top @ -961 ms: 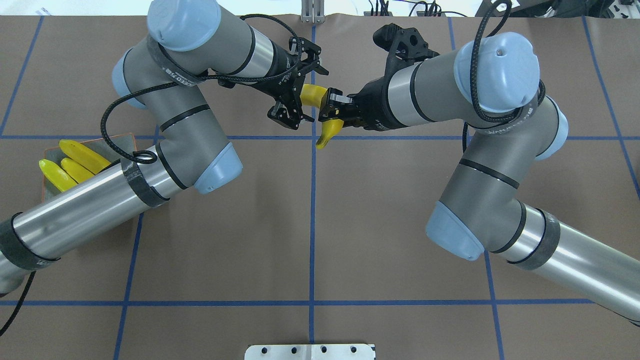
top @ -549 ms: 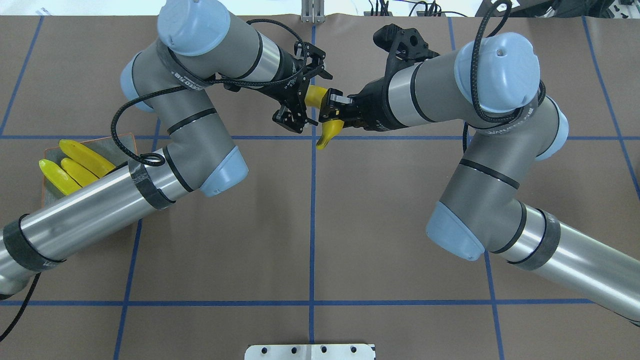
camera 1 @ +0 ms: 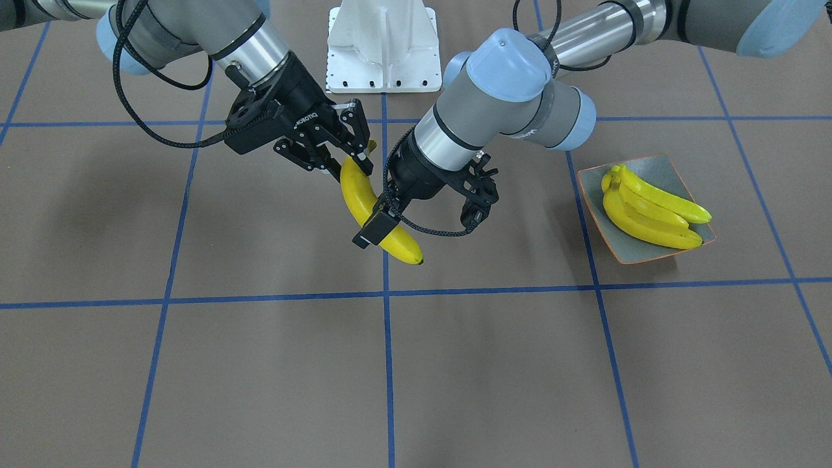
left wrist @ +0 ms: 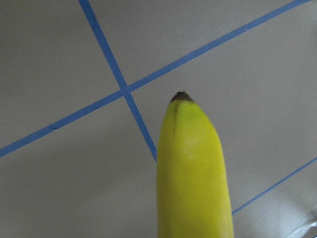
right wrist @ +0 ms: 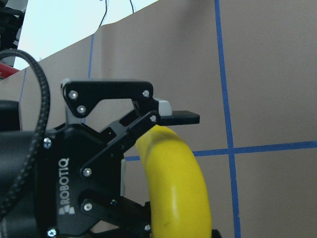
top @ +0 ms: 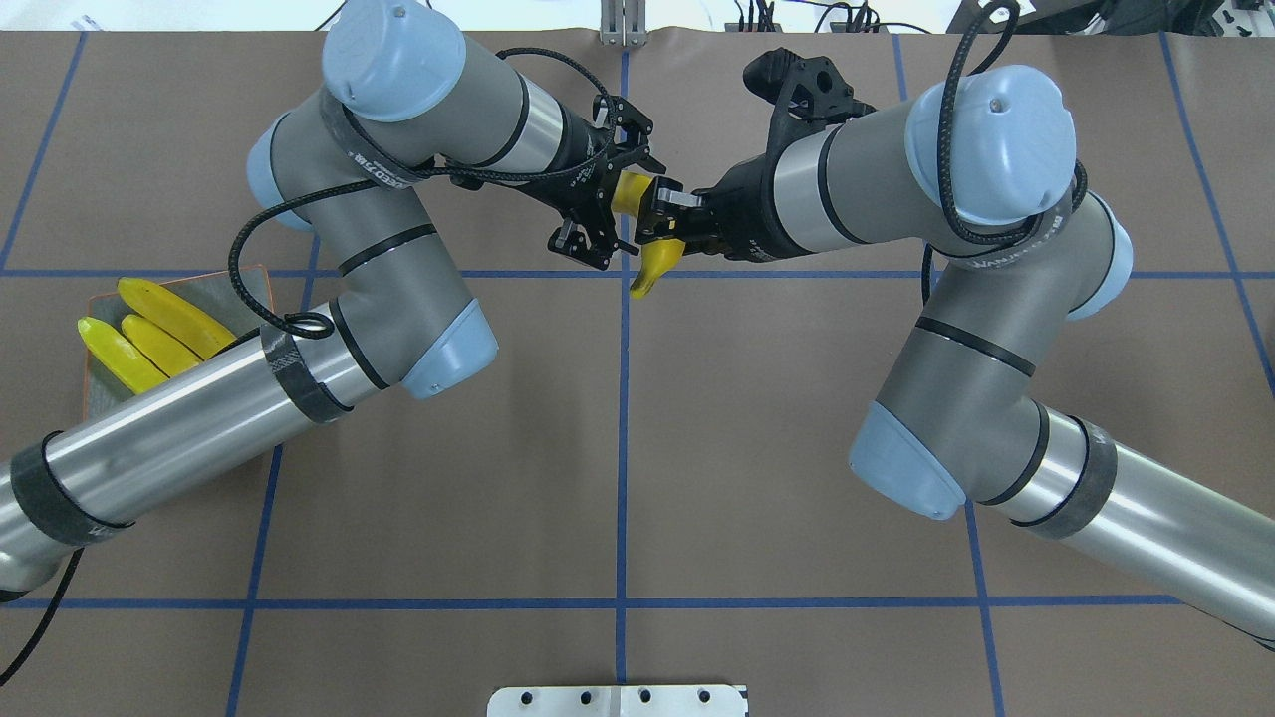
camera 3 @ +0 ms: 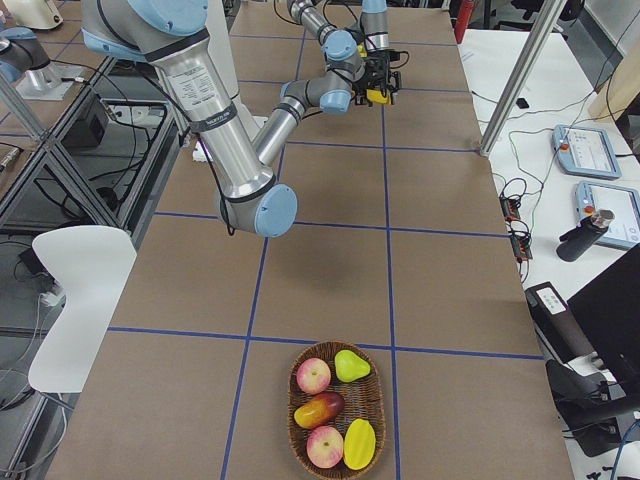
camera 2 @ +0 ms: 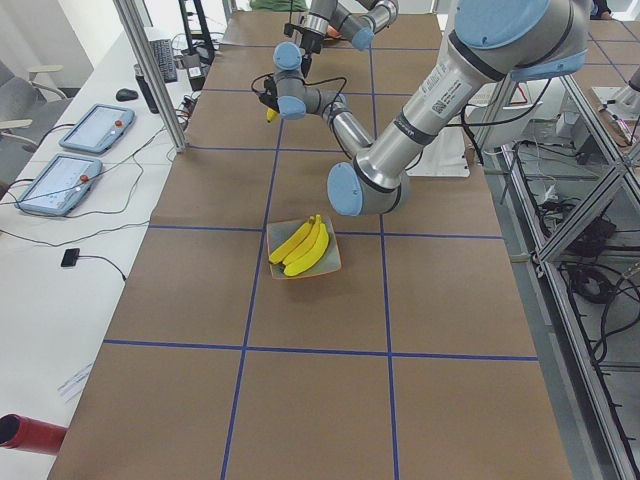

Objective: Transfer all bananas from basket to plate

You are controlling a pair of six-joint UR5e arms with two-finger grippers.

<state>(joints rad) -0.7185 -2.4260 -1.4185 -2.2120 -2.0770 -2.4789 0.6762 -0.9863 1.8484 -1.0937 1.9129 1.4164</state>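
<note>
Hanging above the middle of the brown tabletop (camera 1: 195,364), one banana (camera 1: 361,195) is pinched near its stem end by the right claw (camera 1: 348,164). The left claw (camera 1: 426,218) is spread wide around the lower half of the banana, and one finger (camera 1: 374,230) sits just beside it. Three more bananas (camera 1: 650,211) lie side by side on the plate (camera 1: 679,174), well off to the robot's left.
</note>
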